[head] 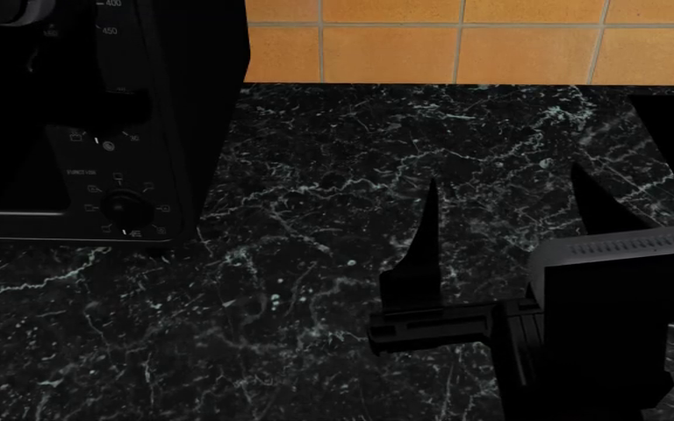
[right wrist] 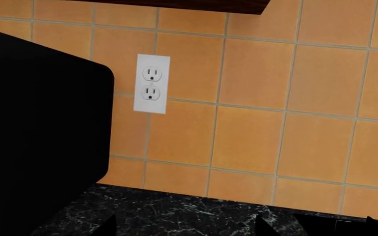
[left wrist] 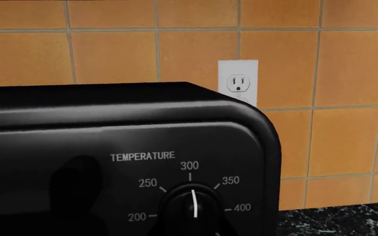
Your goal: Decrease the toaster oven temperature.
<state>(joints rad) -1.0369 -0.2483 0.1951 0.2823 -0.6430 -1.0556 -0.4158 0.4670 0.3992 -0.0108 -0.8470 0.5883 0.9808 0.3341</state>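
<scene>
R arm sits low at head view's right: boxy grey-topped wrist block, with the right gripper (head: 507, 206) reaching fwd over the bench (head: 313, 263). Its two black fingers are tapered, blade-like, pointing toward the wall, well apart from each other – jaws open, nothing between them. R gripper hovers well apart from the oven.

L gripper: only a dark shape in front of the oven's panel at head view's left, so jaws' state can't be told. L wrist cam looks square at the oven's control panel from close in.

Toaster oven (head: 138, 123) stands at bench's far left, against the tiled wall (head: 466, 44). Glossy black casing w/ rounded corners. Temperature knob (left wrist: 192, 209) is on the panel's upper part: round, black, white pointer line just right of the 300 mark; white dial nos. 200–400 around it, "TEMPERATURE" above. A second, lower knob (head: 120, 204) w/ small icons shows in head view.

Bench: dark marble, white veining, polished. Wall: square orange tiles, pale grout. White twin-socket outlet (right wrist: 151, 84) on wall just beside the oven's right side.
</scene>
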